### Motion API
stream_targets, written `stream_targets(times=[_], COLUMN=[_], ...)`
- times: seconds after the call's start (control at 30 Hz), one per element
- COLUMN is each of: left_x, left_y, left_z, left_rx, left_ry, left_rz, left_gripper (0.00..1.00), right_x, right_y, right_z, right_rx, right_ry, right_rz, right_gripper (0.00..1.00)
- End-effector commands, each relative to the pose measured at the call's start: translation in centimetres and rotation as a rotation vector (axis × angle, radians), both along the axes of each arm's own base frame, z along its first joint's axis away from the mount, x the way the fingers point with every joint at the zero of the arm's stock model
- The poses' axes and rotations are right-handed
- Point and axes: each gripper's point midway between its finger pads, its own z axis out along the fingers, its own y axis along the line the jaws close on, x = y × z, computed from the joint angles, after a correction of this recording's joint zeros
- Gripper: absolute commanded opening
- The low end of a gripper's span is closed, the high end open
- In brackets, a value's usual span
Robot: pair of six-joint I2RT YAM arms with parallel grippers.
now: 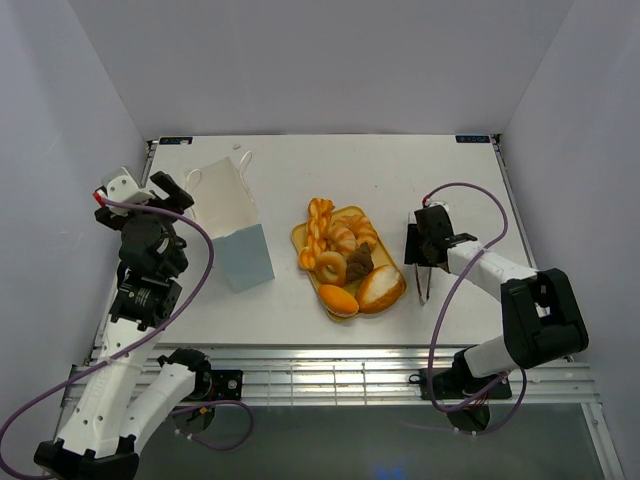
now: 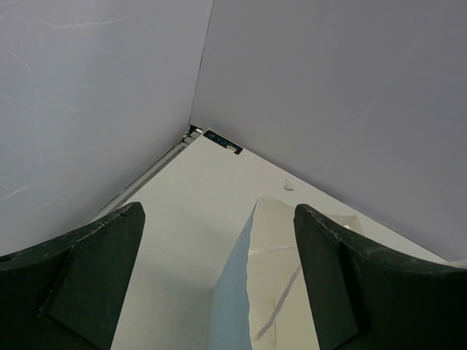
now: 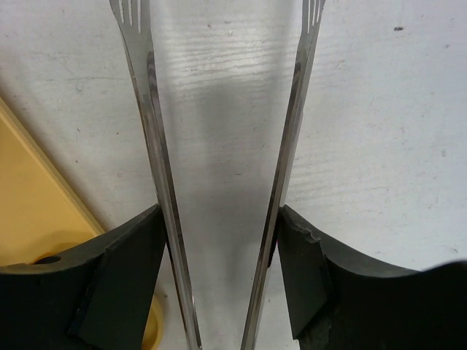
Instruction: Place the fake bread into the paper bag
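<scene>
The fake bread lies on a yellow tray (image 1: 299,236): a braided twist (image 1: 318,225), croissants (image 1: 343,237), a ring doughnut (image 1: 331,267), a dark brown piece (image 1: 359,262) and oval rolls (image 1: 380,288). The paper bag (image 1: 235,225) stands open to the left of the tray. My left gripper (image 1: 170,192) is open at the bag's left side. In the left wrist view the gripper (image 2: 219,211) has the bag's upper edge (image 2: 244,292) between its fingers without touching it. My right gripper (image 1: 420,255) is right of the tray, shut on metal tongs (image 1: 424,285). In the right wrist view the gripper (image 3: 220,215) presses both arms of the tongs (image 3: 149,146).
White enclosure walls stand close on the left, back and right. The yellow tray's edge (image 3: 36,211) shows just left of the tongs. The table's front edge (image 1: 330,345) lies near the tray.
</scene>
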Motion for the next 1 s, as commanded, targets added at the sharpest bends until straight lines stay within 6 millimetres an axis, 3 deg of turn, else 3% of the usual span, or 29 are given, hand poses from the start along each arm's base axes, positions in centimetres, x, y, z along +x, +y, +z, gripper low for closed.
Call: stream_targets(times=[0.0, 0.6, 0.97], left_x=[-0.4, -0.8, -0.9], left_y=[0.2, 0.6, 0.8], left_z=[0.1, 0.3, 0.3], left_rx=[0.006, 0.005, 0.014], left_ry=[-0.006, -0.021, -0.02], left_rz=[0.011, 0.029, 0.042], left_gripper=[0.94, 0.94, 0.94], right_x=[1.7, 1.9, -0.1], right_y=[-0.1, 0.9, 3.6], right_z=[3.7, 10.8, 13.6], right_rx=[-0.018, 0.024, 0.132], right_ry=[-0.087, -0.166, -0.146], right_rz=[-0.008, 0.078, 0.211], right_gripper=[0.66, 0.67, 0.71])
